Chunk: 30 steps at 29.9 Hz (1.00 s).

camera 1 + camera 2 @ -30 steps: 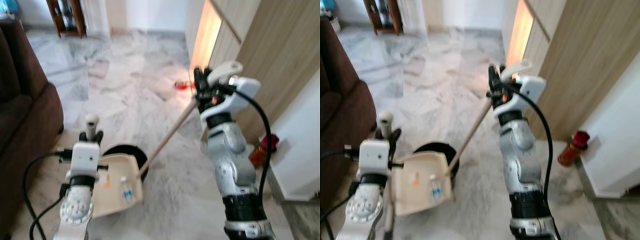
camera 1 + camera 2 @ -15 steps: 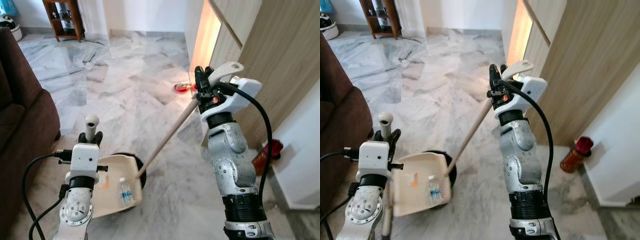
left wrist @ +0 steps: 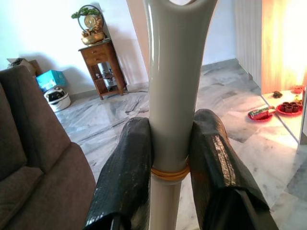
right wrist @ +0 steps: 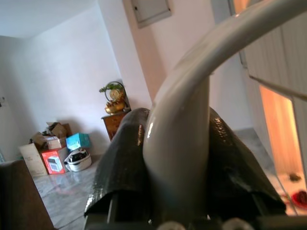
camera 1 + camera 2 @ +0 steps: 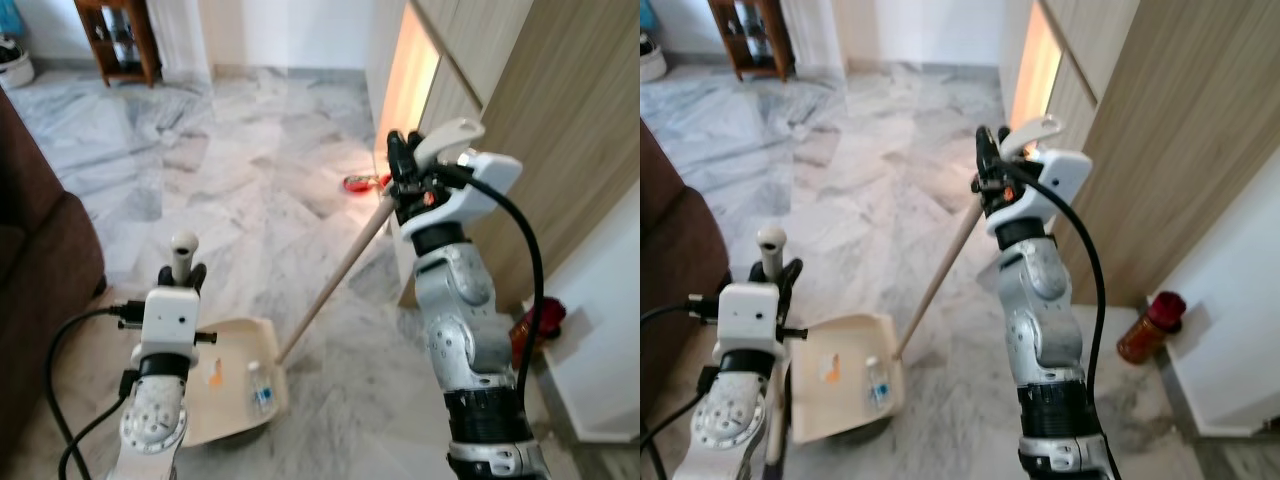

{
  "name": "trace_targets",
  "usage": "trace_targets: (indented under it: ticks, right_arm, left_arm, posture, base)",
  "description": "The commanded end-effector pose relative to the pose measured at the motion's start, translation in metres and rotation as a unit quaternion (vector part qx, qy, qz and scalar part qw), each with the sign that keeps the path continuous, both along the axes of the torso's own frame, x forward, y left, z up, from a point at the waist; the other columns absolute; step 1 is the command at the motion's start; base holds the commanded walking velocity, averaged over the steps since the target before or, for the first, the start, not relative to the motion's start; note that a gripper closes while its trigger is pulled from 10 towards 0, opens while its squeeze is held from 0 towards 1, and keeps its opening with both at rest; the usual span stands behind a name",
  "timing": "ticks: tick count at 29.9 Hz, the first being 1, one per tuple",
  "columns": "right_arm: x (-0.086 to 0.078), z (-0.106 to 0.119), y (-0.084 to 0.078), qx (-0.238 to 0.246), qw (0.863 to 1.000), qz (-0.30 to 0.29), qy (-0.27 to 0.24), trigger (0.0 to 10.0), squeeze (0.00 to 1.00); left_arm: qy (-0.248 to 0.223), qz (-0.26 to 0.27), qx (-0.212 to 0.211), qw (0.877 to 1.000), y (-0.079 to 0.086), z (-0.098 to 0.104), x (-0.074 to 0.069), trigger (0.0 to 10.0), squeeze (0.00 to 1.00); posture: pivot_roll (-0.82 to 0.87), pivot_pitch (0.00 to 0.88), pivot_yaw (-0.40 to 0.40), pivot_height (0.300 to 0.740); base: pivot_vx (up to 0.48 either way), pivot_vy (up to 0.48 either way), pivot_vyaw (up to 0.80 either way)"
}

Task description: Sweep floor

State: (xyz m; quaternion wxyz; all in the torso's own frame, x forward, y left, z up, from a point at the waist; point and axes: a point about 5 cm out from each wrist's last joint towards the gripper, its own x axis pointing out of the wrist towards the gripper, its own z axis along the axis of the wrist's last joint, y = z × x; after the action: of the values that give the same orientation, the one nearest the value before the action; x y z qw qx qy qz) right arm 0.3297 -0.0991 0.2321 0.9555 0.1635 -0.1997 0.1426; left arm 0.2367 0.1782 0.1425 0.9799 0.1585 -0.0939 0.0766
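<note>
My left gripper (image 5: 182, 276) is shut on the upright cream handle (image 3: 175, 72) of a broom, low at the left. A cream dustpan is held up over a black bin and holds a small clear bottle (image 5: 261, 389) and an orange scrap (image 5: 215, 375). My right gripper (image 5: 401, 186) is raised at the centre right, shut on the pale curved top (image 4: 192, 86) of the dustpan's handle. The dustpan's long handle (image 5: 335, 280) slants down to the left and ends at the pan's right edge. The broom head is hidden.
A brown sofa (image 5: 35, 260) stands at the left. A wooden panel wall (image 5: 560, 120) and a white wall corner close the right side, with a red bottle (image 5: 535, 325) on the floor there. Red items (image 5: 363, 183) lie further ahead. A wooden side table (image 5: 110, 35) stands far back.
The view has shifted a little. The black bin that showed behind the dustpan's far edge is mostly hidden under the pan now. Both grippers keep their hold.
</note>
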Motion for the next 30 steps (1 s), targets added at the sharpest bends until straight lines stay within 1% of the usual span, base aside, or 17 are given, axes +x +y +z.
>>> trace_targets:
  ticks: [1, 5, 12, 14, 15, 19, 21, 22, 26, 29, 30]
  right_arm:
    - [-0.004, 0.021, 0.007, 0.024, 0.999, 0.011, -0.044, 10.0, 0.0]
    - [-0.005, 0.024, 0.007, 0.025, 0.998, 0.012, -0.048, 10.0, 0.0]
    - [-0.008, 0.032, 0.011, 0.018, 0.997, 0.019, -0.071, 10.0, 0.0]
    - [-0.011, 0.035, 0.016, 0.01, 0.996, 0.029, -0.082, 10.0, 0.0]
    - [-0.011, 0.035, 0.016, 0.01, 0.996, 0.029, -0.082, 10.0, 0.0]
    - [-0.015, 0.04, 0.024, 0.018, 0.995, 0.043, -0.094, 10.0, 0.0]
    - [-0.018, 0.048, 0.031, 0.029, 0.993, 0.056, -0.103, 10.0, 0.0]
    - [-0.021, 0.056, 0.035, 0.037, 0.991, 0.065, -0.115, 10.0, 0.0]
    - [-0.025, 0.064, 0.041, 0.041, 0.987, 0.077, -0.133, 10.0, 0.0]
    - [-0.029, 0.068, 0.047, 0.03, 0.984, 0.085, -0.151, 10.0, 0.0]
    - [-0.032, 0.069, 0.051, 0.024, 0.983, 0.089, -0.161, 10.0, 0.0]
  left_arm:
    - [-0.023, -0.002, 0.009, 1.0, 0.001, 0.01, -0.001, 10.0, 0.0]
    - [-0.024, -0.003, 0.008, 1.0, 0.001, 0.01, -0.001, 10.0, 0.0]
    - [-0.026, -0.01, 0.004, 1.0, -0.001, 0.009, -0.001, 10.0, 0.0]
    - [-0.026, -0.012, 0.004, 1.0, -0.002, 0.009, -0.001, 10.0, 0.0]
    - [-0.026, -0.012, 0.004, 1.0, -0.002, 0.009, -0.001, 10.0, 0.0]
    - [-0.027, -0.013, 0.002, 1.0, -0.002, 0.009, 0.0, 10.0, 0.0]
    - [-0.028, -0.013, 0.002, 1.0, -0.002, 0.009, 0.0, 10.0, 0.0]
    - [-0.03, -0.013, 0.0, 0.999, -0.002, 0.009, 0.0, 10.0, 0.0]
    - [-0.032, -0.014, 0.0, 0.999, -0.003, 0.01, 0.0, 10.0, 0.0]
    - [-0.032, -0.014, -0.001, 0.999, -0.003, 0.01, 0.001, 10.0, 0.0]
    - [-0.032, -0.014, -0.002, 0.999, -0.003, 0.01, 0.001, 10.0, 0.0]
  posture:
    - [0.1, 0.074, -0.048, 0.74]
    - [0.1, 0.074, -0.047, 0.74]
    - [0.1, 0.073, -0.045, 0.74]
    - [0.1, 0.074, -0.046, 0.74]
    - [0.1, 0.074, -0.046, 0.74]
    - [0.1, 0.075, -0.047, 0.74]
    - [0.1, 0.074, -0.048, 0.74]
    - [0.1, 0.074, -0.048, 0.74]
    - [0.1, 0.072, -0.049, 0.74]
    - [0.1, 0.072, -0.05, 0.74]
    - [0.1, 0.071, -0.05, 0.74]
  base:
    - [0.33, 0.0, 0.0]
    - [0.327, 0.0, 0.0]
    - [0.0, 0.0, 0.0]
    - [0.0, 0.0, 0.0]
    - [0.0, 0.0, 0.0]
    - [0.0, 0.0, 0.0]
    - [0.0, 0.0, 0.0]
    - [0.0, 0.0, 0.0]
    - [0.0, 0.0, 0.0]
    - [0.0, 0.0, 0.0]
    - [0.0, 0.0, 0.0]
